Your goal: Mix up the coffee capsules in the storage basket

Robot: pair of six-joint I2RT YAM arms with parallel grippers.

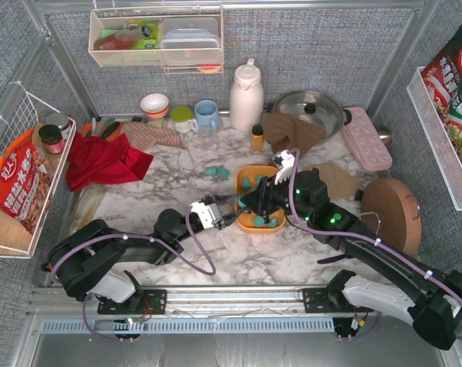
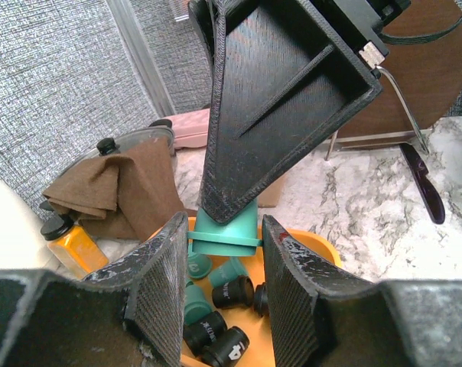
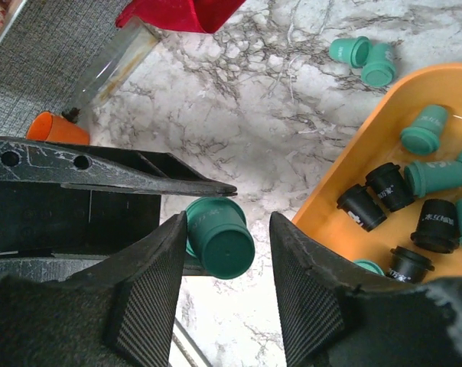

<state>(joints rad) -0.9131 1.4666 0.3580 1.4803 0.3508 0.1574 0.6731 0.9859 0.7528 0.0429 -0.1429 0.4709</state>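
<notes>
The orange storage basket (image 1: 250,227) stands mid-table and holds several teal and black coffee capsules (image 1: 261,183). My left gripper (image 1: 235,214) is shut on a teal capsule (image 2: 227,228), with its rim between the fingers, at the basket's near-left edge (image 2: 323,248). My right gripper (image 1: 250,205) is open around the same capsule (image 3: 219,238); its left finger is against the capsule, and there is a gap on the other side. The right wrist view shows black and teal capsules (image 3: 388,187) lying in the basket (image 3: 346,176). Two teal capsules (image 1: 216,172) lie loose on the marble to the left of it.
An amber bottle (image 1: 257,138), a brown cloth (image 1: 292,130) and a lidded pot (image 1: 307,111) are behind the basket. A pink tray (image 1: 366,138) and a round wooden board (image 1: 392,214) are on the right. A red cloth (image 1: 101,160) and a white wire basket (image 1: 17,176) are on the left.
</notes>
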